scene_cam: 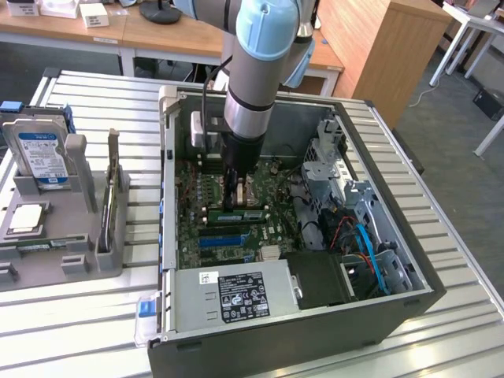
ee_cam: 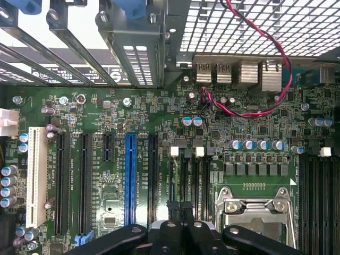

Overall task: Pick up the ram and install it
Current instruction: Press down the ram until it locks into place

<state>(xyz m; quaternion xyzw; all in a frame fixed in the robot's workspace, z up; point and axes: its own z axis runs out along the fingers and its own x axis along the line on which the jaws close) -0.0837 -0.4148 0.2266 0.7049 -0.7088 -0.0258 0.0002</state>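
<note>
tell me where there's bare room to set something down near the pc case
Bare slats of the table run along the case on the exterior view's right, and in front between the holder and the case. Inside it is crowded: motherboard, arm, cables.

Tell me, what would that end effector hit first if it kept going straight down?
Probably the ram, lying right beneath the end effector on the motherboard; whether they already touch is unclear.
</note>
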